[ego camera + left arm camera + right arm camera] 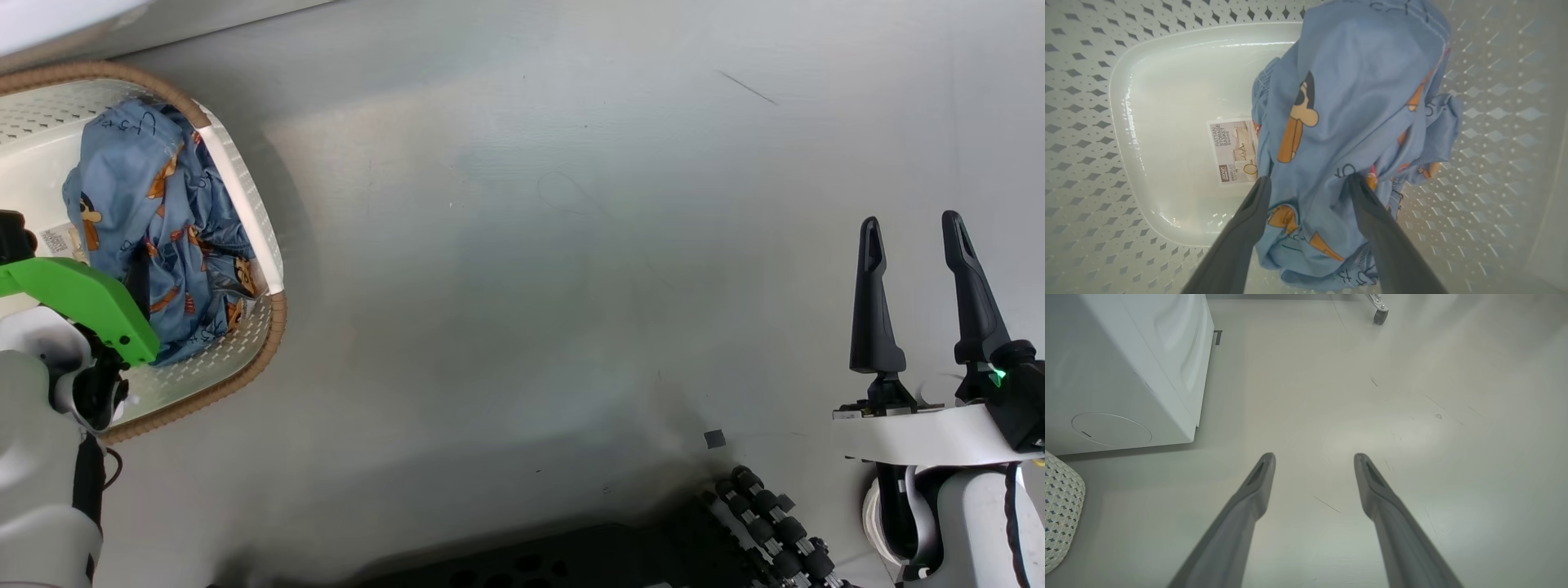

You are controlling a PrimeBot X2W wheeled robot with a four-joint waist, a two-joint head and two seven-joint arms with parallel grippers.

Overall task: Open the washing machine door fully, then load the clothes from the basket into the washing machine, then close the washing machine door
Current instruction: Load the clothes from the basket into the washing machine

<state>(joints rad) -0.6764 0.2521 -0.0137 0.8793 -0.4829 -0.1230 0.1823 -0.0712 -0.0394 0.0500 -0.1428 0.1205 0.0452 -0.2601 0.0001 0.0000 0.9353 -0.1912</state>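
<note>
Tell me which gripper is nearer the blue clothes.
Left. The left gripper is open astride the blue clothes inside the basket; the right gripper is open over the floor, well away.

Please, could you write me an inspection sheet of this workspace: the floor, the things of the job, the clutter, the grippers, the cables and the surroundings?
Surface: grey floor, with some thin scratches.
Job's things: clothes, blue and printed, heaped inside the basket; washing machine stands near the basket.
Clutter: small dark square lying on the floor.
Grippers: left gripper open, down inside the basket, its fingers on either side of a fold of the clothes; right gripper open, holding nothing, above the floor.
Cables: black cable along the left forearm.
Surroundings: caster wheel far across the floor; the robot's dark base at the bottom of the head view.
</note>
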